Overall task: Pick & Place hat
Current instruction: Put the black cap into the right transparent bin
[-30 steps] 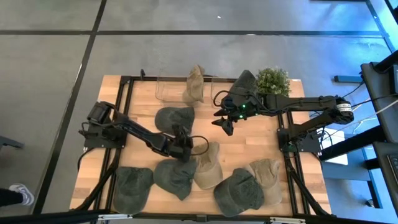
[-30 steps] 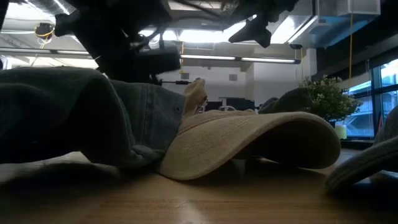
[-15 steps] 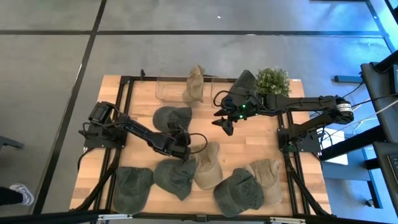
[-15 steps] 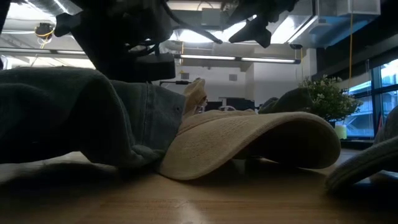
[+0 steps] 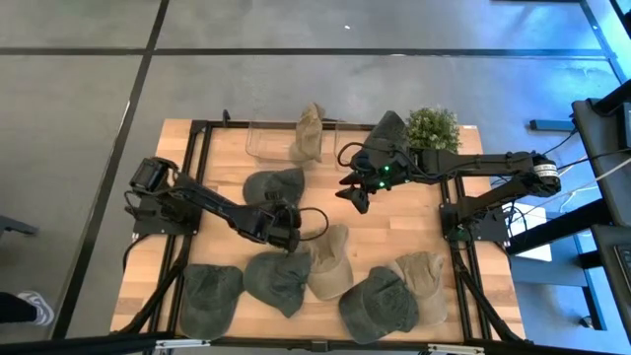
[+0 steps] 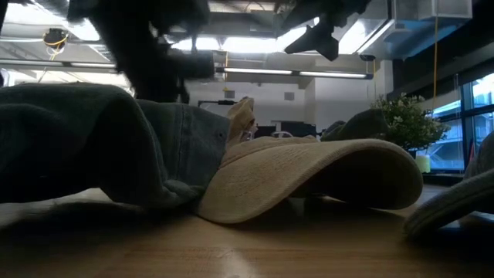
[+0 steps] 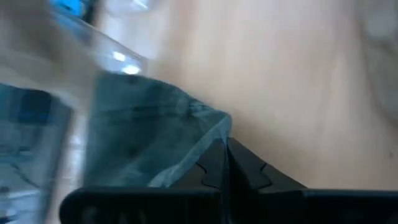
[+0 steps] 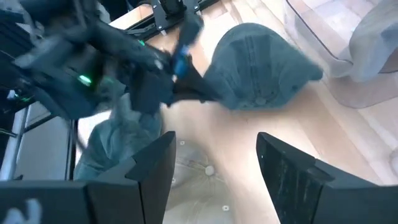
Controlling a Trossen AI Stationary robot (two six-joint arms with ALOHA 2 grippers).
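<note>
A dark green hat [image 5: 274,185] lies at the middle of the table, left of centre; it also shows in the left wrist view [image 7: 143,130] and the right wrist view [image 8: 261,65]. My left gripper [image 5: 283,211] is shut on its near edge, reaching in from the near left. My right gripper [image 5: 355,200] hangs open in the air to the hat's right, above bare wood, with nothing between its fingers [image 8: 149,168]. My left gripper pinches the hat's near edge [image 7: 214,127] between its two shut fingers [image 7: 245,171]. The fingers slant down toward the table's far side. The cloth is drawn to a point at the fingers [image 8: 198,89], while the crown [image 8: 267,56] still stands domed beyond them.
Several more hats, green [image 5: 209,296] and tan [image 5: 330,261], lie along the near edge. At the far edge stand clear containers [image 5: 264,138], one with a tan hat [image 5: 309,133], beside a dark hat [image 5: 386,128] and a potted plant [image 5: 432,126]. Black frame rails run along both sides.
My left gripper has shut on the dark green hat's near edge and has risen a little, drifting toward the table's far left. The hat's edge has been gathered toward the fingers; its crown has stayed in place. My right gripper has kept its place.
</note>
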